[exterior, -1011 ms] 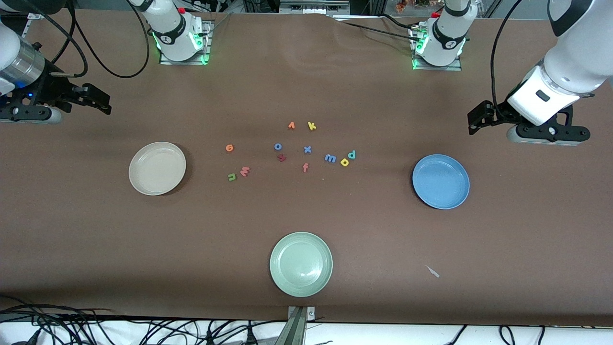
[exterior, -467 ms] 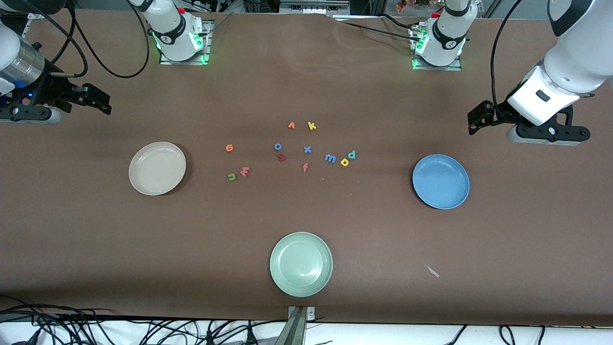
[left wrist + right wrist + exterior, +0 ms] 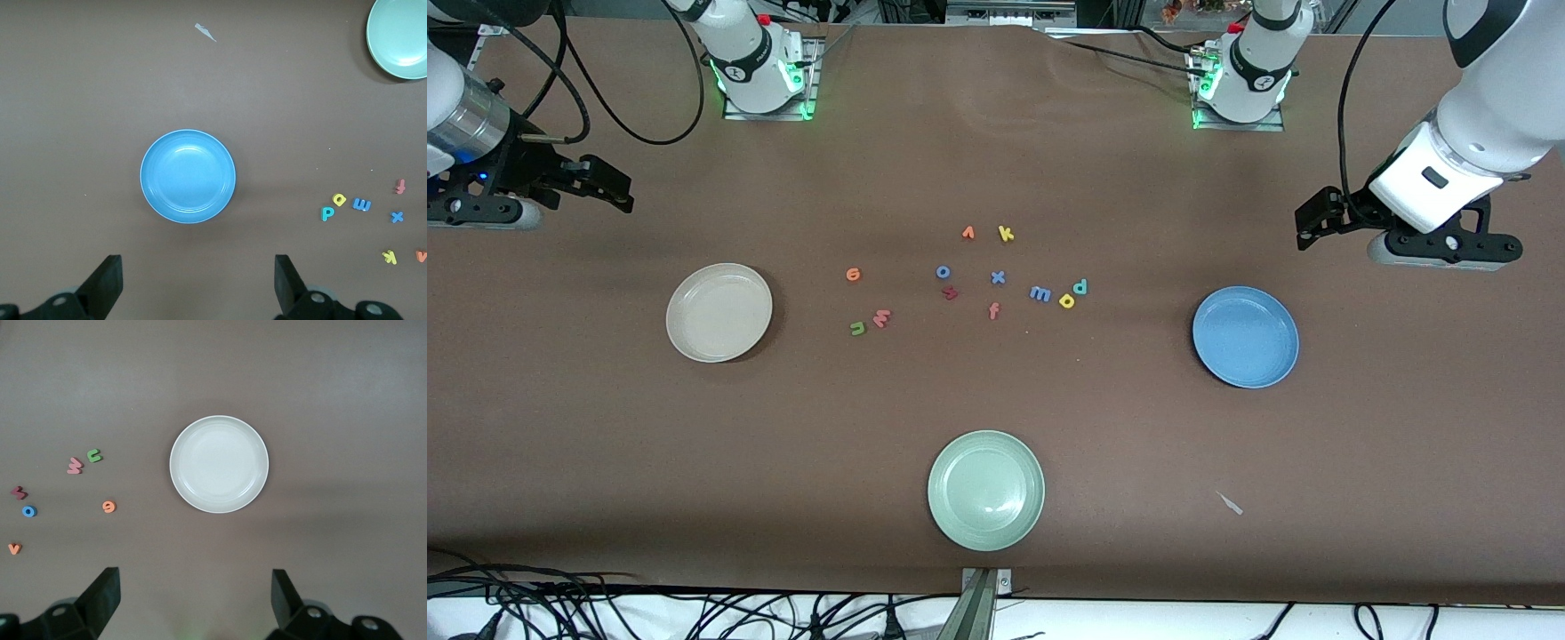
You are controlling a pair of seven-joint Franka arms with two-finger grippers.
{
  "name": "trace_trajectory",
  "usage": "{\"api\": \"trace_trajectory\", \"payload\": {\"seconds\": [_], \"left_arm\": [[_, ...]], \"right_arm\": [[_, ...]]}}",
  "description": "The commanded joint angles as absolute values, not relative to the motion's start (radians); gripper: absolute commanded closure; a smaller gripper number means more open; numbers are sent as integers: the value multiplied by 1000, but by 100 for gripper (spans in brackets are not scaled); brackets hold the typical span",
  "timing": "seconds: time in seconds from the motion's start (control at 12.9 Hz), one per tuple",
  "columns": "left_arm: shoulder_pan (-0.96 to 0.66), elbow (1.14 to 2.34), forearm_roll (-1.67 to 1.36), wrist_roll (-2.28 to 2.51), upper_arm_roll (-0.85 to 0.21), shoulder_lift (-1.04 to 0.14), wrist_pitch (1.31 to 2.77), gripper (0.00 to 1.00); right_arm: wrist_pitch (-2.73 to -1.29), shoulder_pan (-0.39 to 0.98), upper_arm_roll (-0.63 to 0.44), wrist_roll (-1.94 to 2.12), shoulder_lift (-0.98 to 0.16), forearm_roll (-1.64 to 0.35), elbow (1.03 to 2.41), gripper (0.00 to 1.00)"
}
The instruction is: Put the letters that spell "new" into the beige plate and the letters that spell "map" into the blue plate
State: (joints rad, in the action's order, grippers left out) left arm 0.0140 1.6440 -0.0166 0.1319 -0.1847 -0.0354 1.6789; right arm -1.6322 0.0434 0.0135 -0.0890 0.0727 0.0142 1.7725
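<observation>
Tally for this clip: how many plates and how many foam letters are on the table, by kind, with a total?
Round shallow plates: 3 (beige plate, blue plate, pale green plate)
Small foam letters: 12, clustered on the brown table between the beige and blue plates
Small pale scrap: 1
Total: 16

letters mid-table, between beige plate and blue plate | both plates empty

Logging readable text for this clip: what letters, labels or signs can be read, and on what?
"k": yellow letter
"x": blue letter
"o": blue letter
"m": blue letter
"f": orange-red letter
"p": teal letter
Other letters lie turned, uncertain.
Arm-base markings: too small.
Plates: none.
</observation>
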Motion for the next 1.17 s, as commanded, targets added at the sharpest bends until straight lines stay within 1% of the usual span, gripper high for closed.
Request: {"api": "trace_trajectory", "payload": {"seconds": [0.0,0.7,1.09], "left_arm": [[15,1632,-26,118,-186,-37,1672,0],[3,1632,-26,118,-186,-38,1672,0],[-35,1634,-31,117,-207,-118,1672,0]], "right_arm": [[-1649,44,15,-100,103,23,1804,0],[-1648,46,17,-100,95,26,1792,0],[-1649,46,17,-94,60,25,1758,0]]}}
